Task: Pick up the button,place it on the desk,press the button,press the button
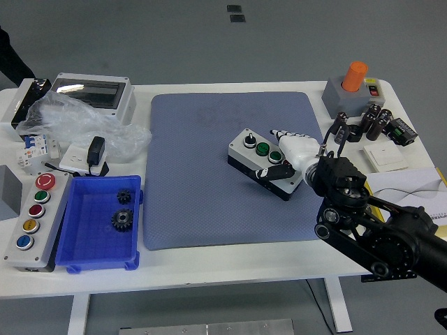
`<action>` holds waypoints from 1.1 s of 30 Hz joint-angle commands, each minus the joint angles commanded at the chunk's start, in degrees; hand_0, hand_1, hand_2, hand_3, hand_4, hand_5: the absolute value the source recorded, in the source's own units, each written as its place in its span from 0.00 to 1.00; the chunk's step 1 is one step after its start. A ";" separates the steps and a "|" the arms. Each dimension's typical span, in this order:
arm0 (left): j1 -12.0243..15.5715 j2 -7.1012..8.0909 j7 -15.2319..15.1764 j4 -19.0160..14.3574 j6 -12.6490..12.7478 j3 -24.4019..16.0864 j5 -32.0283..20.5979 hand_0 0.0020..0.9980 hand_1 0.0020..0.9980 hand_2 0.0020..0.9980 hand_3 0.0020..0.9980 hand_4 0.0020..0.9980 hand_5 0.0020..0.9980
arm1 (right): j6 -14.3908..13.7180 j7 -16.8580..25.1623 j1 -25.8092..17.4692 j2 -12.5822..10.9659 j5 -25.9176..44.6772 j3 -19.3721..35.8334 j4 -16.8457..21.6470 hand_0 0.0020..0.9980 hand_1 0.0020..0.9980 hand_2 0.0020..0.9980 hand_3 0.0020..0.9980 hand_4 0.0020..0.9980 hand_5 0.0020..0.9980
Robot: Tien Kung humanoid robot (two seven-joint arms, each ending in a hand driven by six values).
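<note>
A small grey button box [253,144] with a black knob and two green buttons lies on the blue-grey mat [195,188], right of its middle, and looks slightly tilted. My right hand [283,159] comes in from the lower right and is shut on the box's right end. Its white fingers [290,139] reach along the far side and its black thumb [269,174] presses the near side. I cannot tell whether the box rests fully on the mat. My left arm is out of view.
A blue bin [80,241] holding two gears and a grey panel [21,223] of several coloured buttons stand at front left. A plastic bag [77,125] and white enclosure [94,91] sit back left. An orange-topped switch box [353,87], black parts [367,122] and papers [412,185] lie at right.
</note>
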 joint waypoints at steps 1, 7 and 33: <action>-0.02 0.00 -0.01 0.00 0.01 -0.02 0.02 0.69 0.73 0.67 0.69 0.73 0.40 | -0.23 0.00 0.03 0.03 -0.04 -0.14 -0.10 0.79 0.85 0.92 1.00 1.00 0.64; -0.16 0.04 -0.17 -0.04 0.15 -0.27 0.26 0.69 0.73 0.67 0.69 0.72 0.40 | -0.60 0.00 0.27 0.09 0.26 -1.80 -0.96 0.55 0.67 0.73 1.00 1.00 0.46; -0.12 -0.04 -0.72 -0.06 0.86 -0.22 0.43 0.69 0.73 0.67 0.69 0.71 0.41 | -4.56 0.00 1.06 -0.55 -1.42 -6.22 -0.01 0.21 0.43 0.45 0.52 0.69 0.13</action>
